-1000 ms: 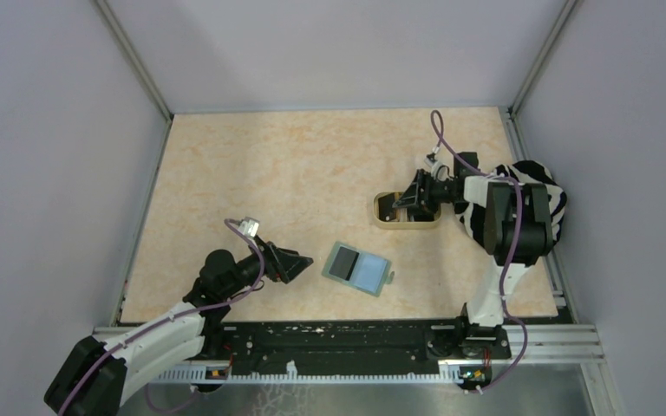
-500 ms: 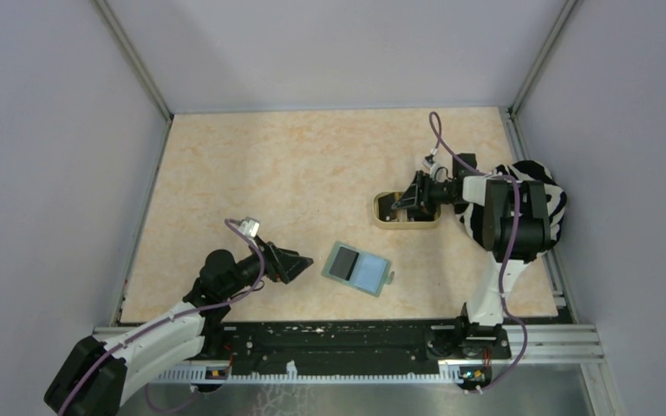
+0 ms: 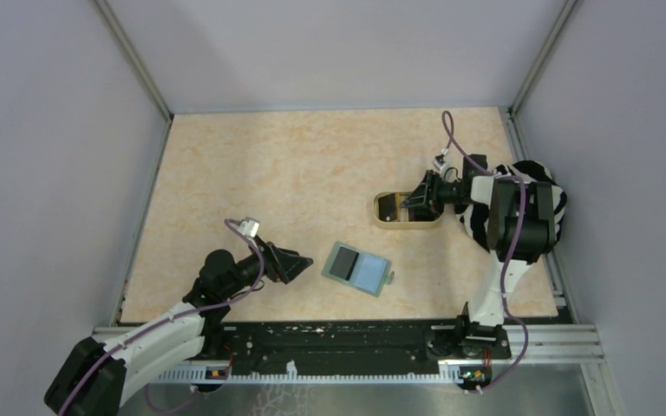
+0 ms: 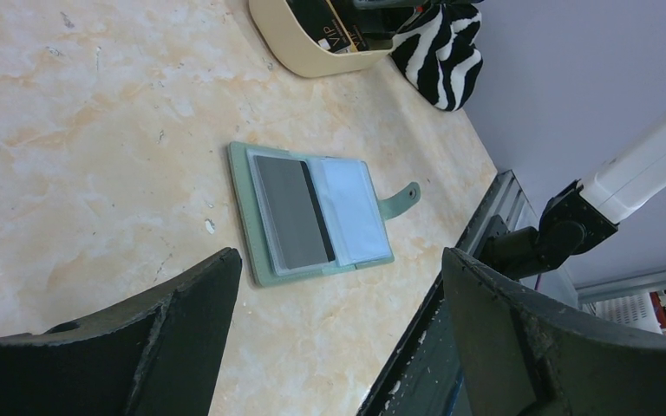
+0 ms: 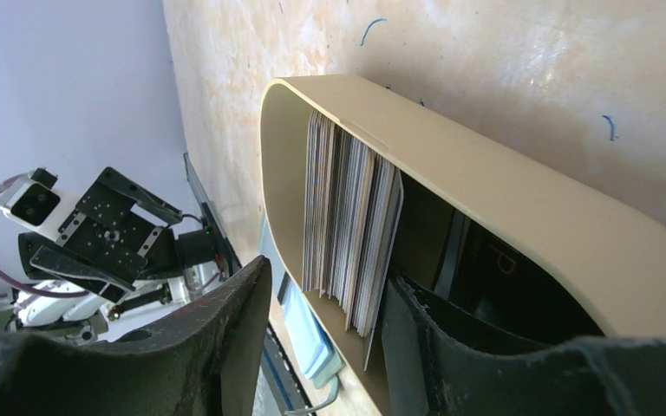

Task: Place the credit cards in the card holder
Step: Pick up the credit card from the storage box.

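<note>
Top: card holder (image 3: pixel 357 267) lies open on the table (image 3: pixel 251 173), near the left claw (image 3: pixel 302 263). The right claw (image 3: pixel 416 201) is at the tan tray (image 3: pixel 399 224).

Left wrist: claw spread wide, holding nothing. The holder sits on the table beyond the fingers (no contact).

Right wrist: credit cards (image 5: pixel 347 225) stand on edge in the tray. The claw is parted, with a finger on either side of the stack, not clamped.

Bright, even, diffuse light; faint soft shadows; left end effector (image 4: pixel 338 257) dark, slightly soft-focused
</note>
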